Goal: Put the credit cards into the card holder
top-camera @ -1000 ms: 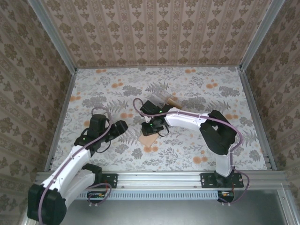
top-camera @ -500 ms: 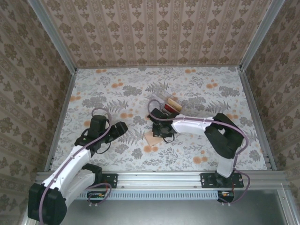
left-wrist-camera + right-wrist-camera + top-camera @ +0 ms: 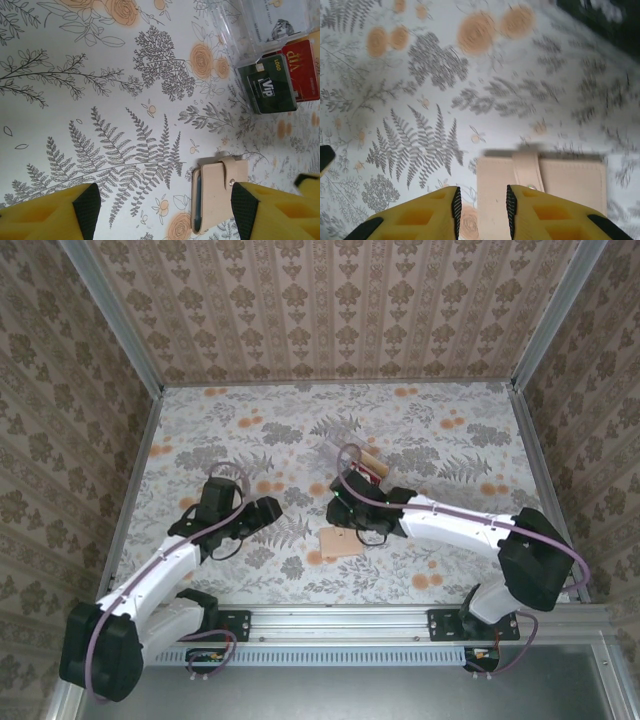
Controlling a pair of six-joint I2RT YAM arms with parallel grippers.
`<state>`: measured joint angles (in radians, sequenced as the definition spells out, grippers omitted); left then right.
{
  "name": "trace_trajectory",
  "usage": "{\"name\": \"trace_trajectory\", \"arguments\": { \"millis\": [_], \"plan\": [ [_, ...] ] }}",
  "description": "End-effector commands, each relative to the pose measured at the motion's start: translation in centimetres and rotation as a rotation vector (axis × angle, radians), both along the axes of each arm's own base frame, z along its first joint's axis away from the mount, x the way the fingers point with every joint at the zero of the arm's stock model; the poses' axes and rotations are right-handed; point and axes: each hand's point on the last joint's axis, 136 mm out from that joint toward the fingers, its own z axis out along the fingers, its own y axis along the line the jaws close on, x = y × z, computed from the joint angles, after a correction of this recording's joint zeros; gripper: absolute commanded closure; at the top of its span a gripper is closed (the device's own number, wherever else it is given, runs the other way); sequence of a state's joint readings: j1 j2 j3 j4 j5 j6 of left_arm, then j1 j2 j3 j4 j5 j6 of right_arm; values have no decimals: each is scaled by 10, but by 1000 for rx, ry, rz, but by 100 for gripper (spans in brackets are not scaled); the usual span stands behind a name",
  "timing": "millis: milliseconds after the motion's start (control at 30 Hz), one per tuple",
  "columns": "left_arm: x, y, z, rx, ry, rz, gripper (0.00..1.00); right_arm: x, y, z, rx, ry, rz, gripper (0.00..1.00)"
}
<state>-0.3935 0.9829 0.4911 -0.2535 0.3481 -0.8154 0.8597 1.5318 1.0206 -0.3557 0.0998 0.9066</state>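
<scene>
Past the right claw (image 3: 481, 202), the card holder (image 3: 570, 182) is partly hidden.

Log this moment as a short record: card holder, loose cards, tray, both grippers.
card holder: flat on the table, snap side up
dark card: outside the holder, beside the clear tray
red card: outside the holder, next to the dark card
left gripper: open, empty, holder ahead of it
right gripper: jaws narrowly apart, empty, at the holder's edge
</scene>
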Motion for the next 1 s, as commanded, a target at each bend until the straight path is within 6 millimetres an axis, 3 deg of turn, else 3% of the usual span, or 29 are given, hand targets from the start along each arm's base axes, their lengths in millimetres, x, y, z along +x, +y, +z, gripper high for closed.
{"name": "trace_trajectory", "arguments": {
  "millis": [0, 267, 433, 800, 967],
  "plan": [
    [9, -10, 16, -11, -47, -37, 28, -10, -10, -31, -202, 66, 249, 66],
    [9, -18, 14, -8, -33, -64, 27, -13, -5, -72, -220, 210, 286, 66],
    [7, -26, 14, -13, -23, -95, 27, -21, -29, -89, -266, 261, 156, 65],
    [-6, -53, 15, -18, -10, -202, 27, -55, -59, -94, -31, 320, -210, 60],
    [-23, -63, 13, -26, 12, -243, 28, -73, -67, -87, 26, 302, -245, 57]
  ]
}}
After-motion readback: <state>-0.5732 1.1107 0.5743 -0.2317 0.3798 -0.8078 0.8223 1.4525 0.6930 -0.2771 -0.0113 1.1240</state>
